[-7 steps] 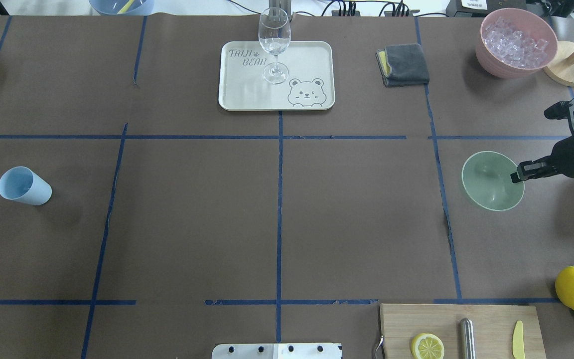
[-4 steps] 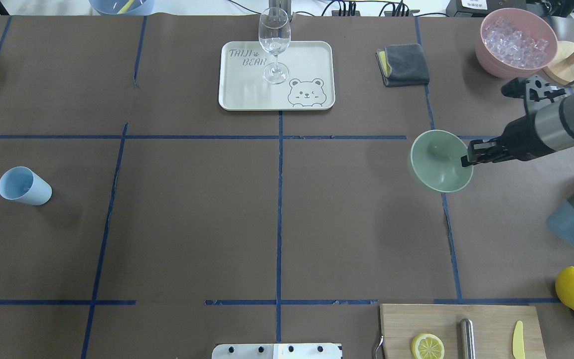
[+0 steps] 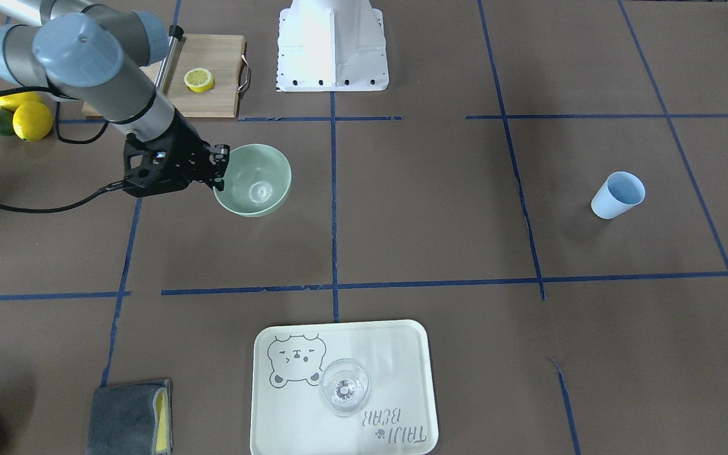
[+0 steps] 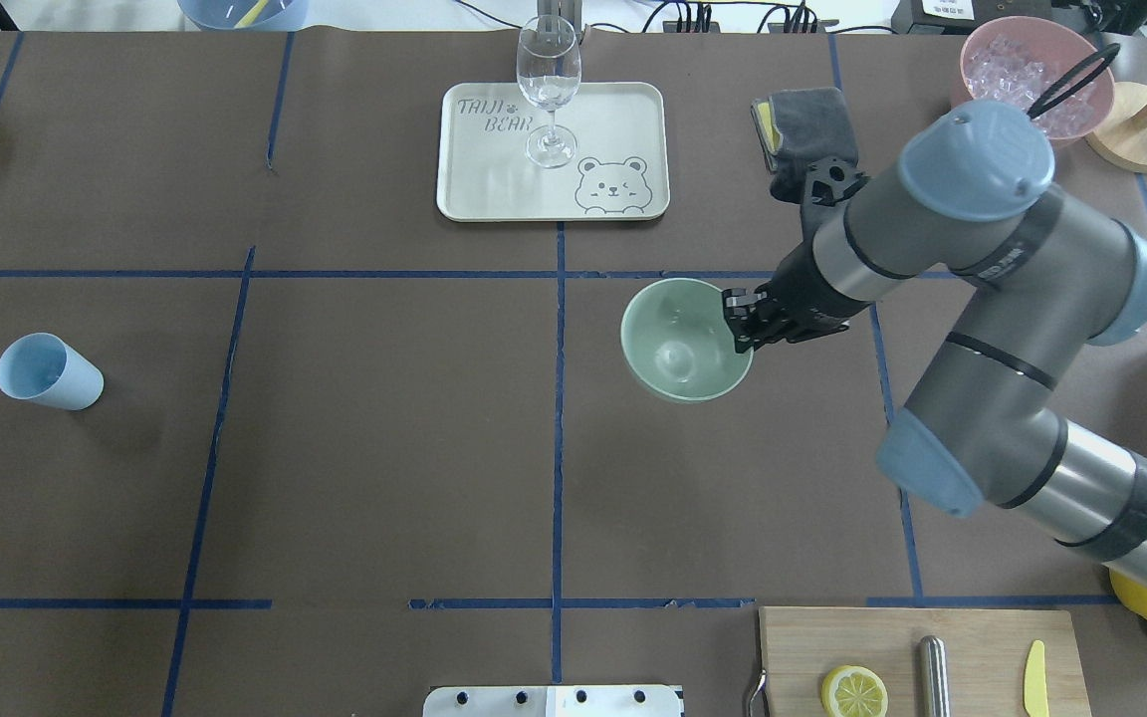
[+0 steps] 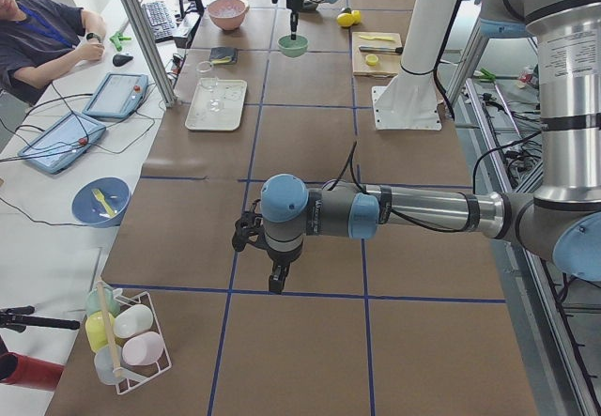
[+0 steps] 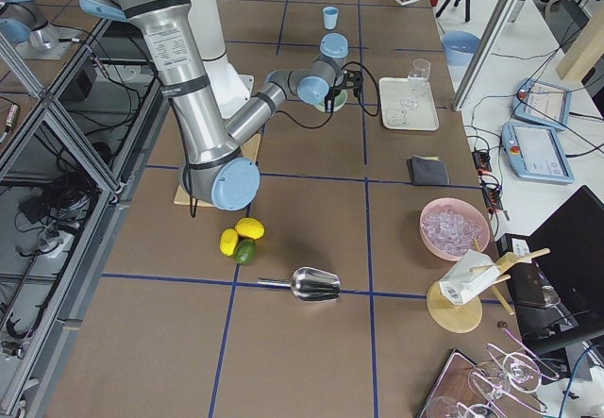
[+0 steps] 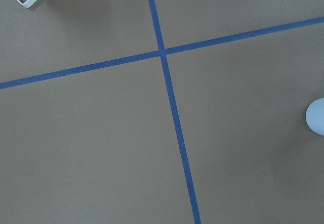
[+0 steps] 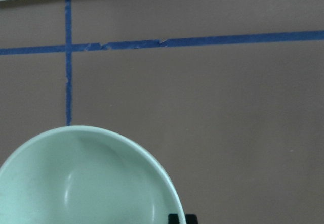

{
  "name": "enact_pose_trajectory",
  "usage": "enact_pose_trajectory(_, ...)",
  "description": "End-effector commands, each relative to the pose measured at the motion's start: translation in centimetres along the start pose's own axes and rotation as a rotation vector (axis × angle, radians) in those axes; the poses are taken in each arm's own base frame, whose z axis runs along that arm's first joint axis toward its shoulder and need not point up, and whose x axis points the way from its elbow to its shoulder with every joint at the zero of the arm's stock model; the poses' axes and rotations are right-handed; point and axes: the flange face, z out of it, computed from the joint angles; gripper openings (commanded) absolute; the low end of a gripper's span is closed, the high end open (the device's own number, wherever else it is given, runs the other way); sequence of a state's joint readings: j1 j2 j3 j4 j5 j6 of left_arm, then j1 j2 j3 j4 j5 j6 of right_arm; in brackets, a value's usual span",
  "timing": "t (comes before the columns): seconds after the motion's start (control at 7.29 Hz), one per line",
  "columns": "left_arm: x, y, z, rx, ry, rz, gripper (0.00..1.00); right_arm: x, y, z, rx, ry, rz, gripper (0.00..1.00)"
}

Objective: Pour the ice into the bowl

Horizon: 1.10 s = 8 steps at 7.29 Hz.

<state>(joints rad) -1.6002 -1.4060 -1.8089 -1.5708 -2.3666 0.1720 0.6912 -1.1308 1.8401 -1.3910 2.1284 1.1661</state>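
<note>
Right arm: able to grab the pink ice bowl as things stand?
Probably not. The right gripper holds the green bowl by its rim, so its jaws are taken. The way to the pink bowl of ice looks open; it would likely need to set that down first.

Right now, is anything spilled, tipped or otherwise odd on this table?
Nothing spilled or tipped. The ice sits in the pink bowl; the right pincer grips the empty green bowl by its rim. Only flaw: the blue tape line nearest the robot has a gap.
</note>
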Motion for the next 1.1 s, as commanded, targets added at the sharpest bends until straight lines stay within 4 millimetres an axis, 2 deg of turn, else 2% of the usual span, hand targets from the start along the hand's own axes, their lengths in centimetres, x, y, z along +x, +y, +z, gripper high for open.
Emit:
enact_pose_trajectory(0.0,0.0,0.0,0.0,0.001,0.000,-0.001,1.00,-8.7,2.8,4.7,0.038,0.044,0.068,0.00)
enact_pose_trajectory(0.14,0.0,0.0,0.0,0.001,0.000,-0.001,1.00,-11.4,2.6,6.8,0.045,0.061,0.086,0.00)
enact_pose_trajectory(0.27,0.0,0.0,0.0,0.001,0.000,-0.001,1.00,-13.2,2.6,8.8,0.056,0.085,0.100,0.00)
enact_pose_trajectory(0.69,-0.2,0.2,0.0,-0.001,0.000,-0.005,1.00,-17.1,2.3,11.4,0.052,0.104,0.108,0.00)
enact_pose_trajectory(0.96,-0.3,0.3,-0.1,0.001,0.000,-0.010,1.00,-17.8,2.6,11.7,0.057,0.104,0.103,0.00)
